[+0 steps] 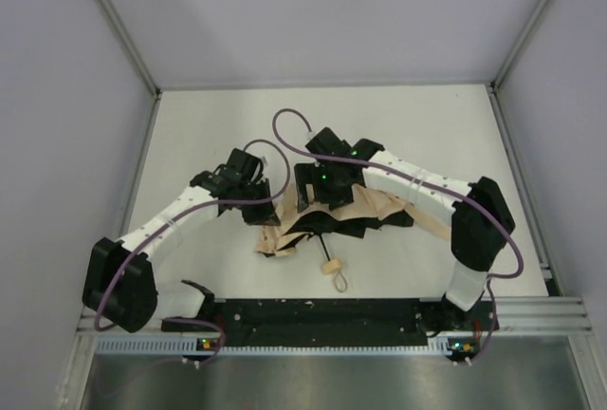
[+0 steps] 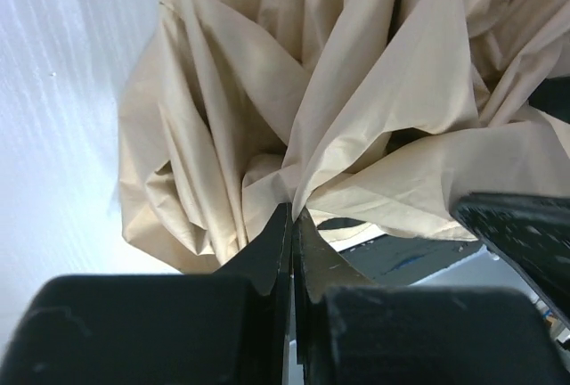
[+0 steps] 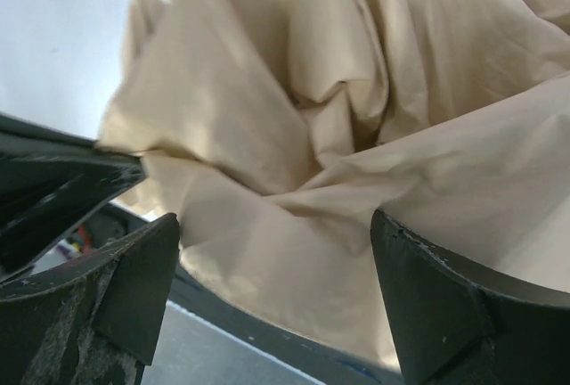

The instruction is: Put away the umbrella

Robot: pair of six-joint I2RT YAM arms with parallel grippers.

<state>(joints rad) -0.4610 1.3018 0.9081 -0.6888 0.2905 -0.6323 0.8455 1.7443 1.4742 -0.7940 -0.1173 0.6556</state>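
The umbrella [image 1: 332,225] lies crumpled in the middle of the table, beige canopy bunched over a thin black shaft, its small tan handle with loop strap [image 1: 331,267] pointing to the near edge. My left gripper [image 1: 263,211] is at the canopy's left end. In the left wrist view its jaws are pressed together on a fold of beige fabric [image 2: 294,200]. My right gripper [image 1: 316,196] hangs over the canopy's middle. In the right wrist view it [image 3: 276,251] is open, its fingers either side of a bulge of fabric [image 3: 294,225].
The white table [image 1: 190,144] is fenced by metal frame posts and grey walls. A black rail [image 1: 313,320] runs along the near edge between the arm bases. A purple cable [image 1: 285,130] loops above the grippers.
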